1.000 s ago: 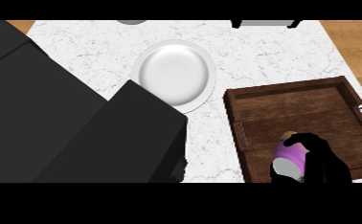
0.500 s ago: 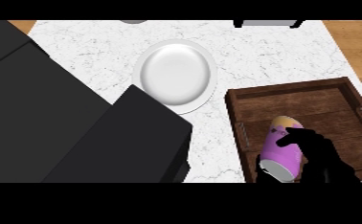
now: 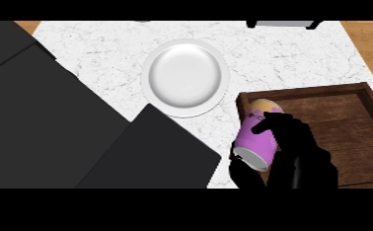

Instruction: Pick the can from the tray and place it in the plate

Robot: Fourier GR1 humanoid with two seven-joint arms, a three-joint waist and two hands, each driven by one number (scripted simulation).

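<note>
Now that the can (image 3: 256, 135) has come up and left over the tray's (image 3: 342, 93) wall since a second ago, right hand (image 3: 291, 141) curled around it, it's basically en route to the plate (image 3: 185, 77).

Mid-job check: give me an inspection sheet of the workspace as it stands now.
Surface: white marbled counter, wood at its corners.
Job's things: purple can tilted over the wooden tray's left wall; white plate holds nothing.
Clutter: dark object at the far edge.
Robot hands: right robot hand curled round the can; left robot hand not in view.
Cables: nothing seen.
Surroundings: large dark shapes cover the lower left.
</note>
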